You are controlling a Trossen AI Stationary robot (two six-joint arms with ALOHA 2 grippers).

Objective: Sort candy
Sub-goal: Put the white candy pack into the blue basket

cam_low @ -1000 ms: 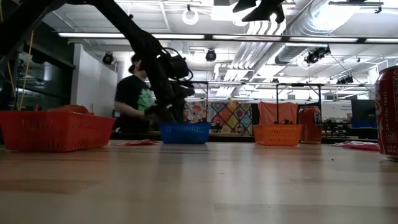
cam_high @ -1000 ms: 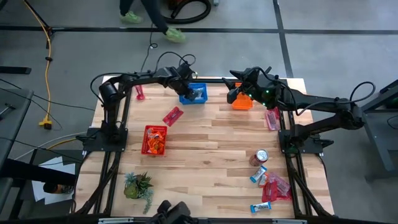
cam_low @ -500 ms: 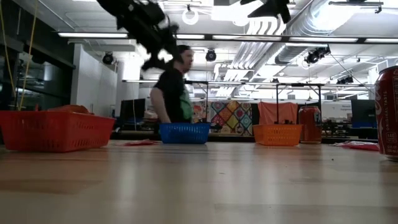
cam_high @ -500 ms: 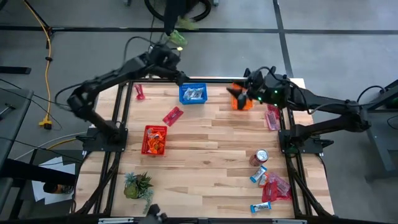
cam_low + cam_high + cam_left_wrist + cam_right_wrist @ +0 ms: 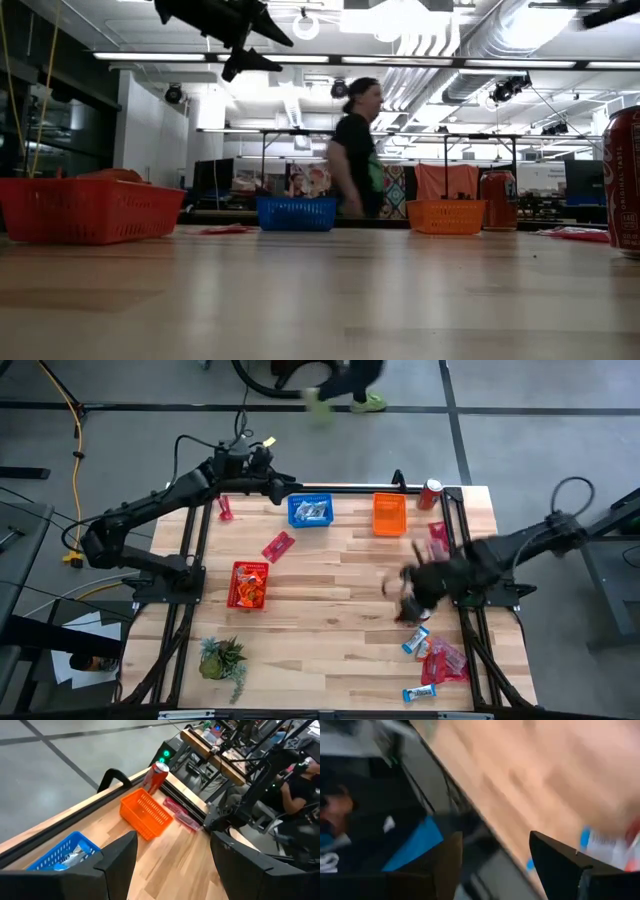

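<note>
Right claw (image 5: 415, 588) now down by the candy (image 5: 437, 657), gaping, empty; left claw (image 5: 272, 472) raised near the blue basket, also open and empty.

Wooden table (image 5: 340, 610) carries three mesh baskets: blue basket (image 5: 310, 511) and orange basket (image 5: 389, 515) along the far edge, red basket (image 5: 248, 584) toward the left side. One red soda can (image 5: 430, 493) stands at the far right corner, just beside the orange basket. A small green plant (image 5: 222, 658) sits at the near left corner. A person (image 5: 355, 148) stands in the room beyond the table. A yellow cable (image 5: 75, 450) lies on the floor, left.
</note>
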